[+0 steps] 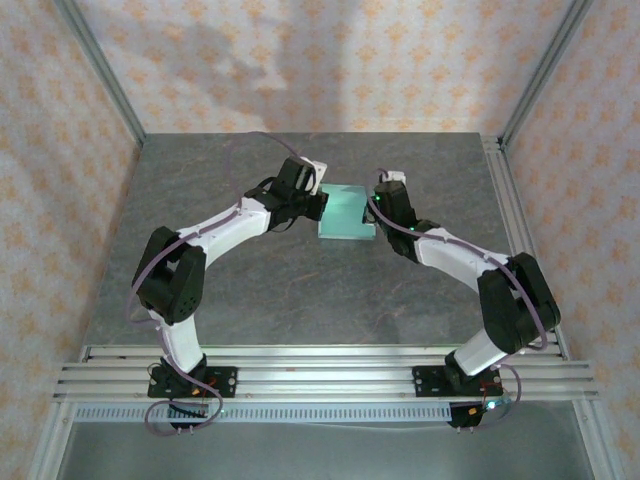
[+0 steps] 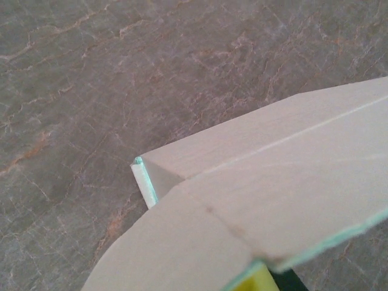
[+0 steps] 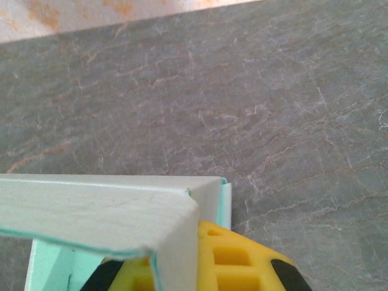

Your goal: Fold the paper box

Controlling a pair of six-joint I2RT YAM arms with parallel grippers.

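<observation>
The paper box point(image 1: 347, 213) is a pale mint card, partly folded, held up above the far middle of the table. My left gripper point(image 1: 320, 203) is at its left edge and my right gripper point(image 1: 377, 208) at its right edge. In the left wrist view, pale flaps of the paper box point(image 2: 273, 182) cover my left gripper point(image 2: 257, 282), and just a bit of yellow finger pad point(image 2: 262, 280) shows under the card. In the right wrist view, an upright wall of the paper box point(image 3: 91, 212) runs down between the yellow fingers point(image 3: 236, 257) of my right gripper point(image 3: 182, 267), which is shut on it.
The grey stone-patterned tabletop point(image 1: 300, 290) is bordered by aluminium rails point(image 1: 320, 370) at the near edge and another on the right side point(image 1: 515, 220). Patterned walls point(image 1: 320, 60) enclose the back and sides.
</observation>
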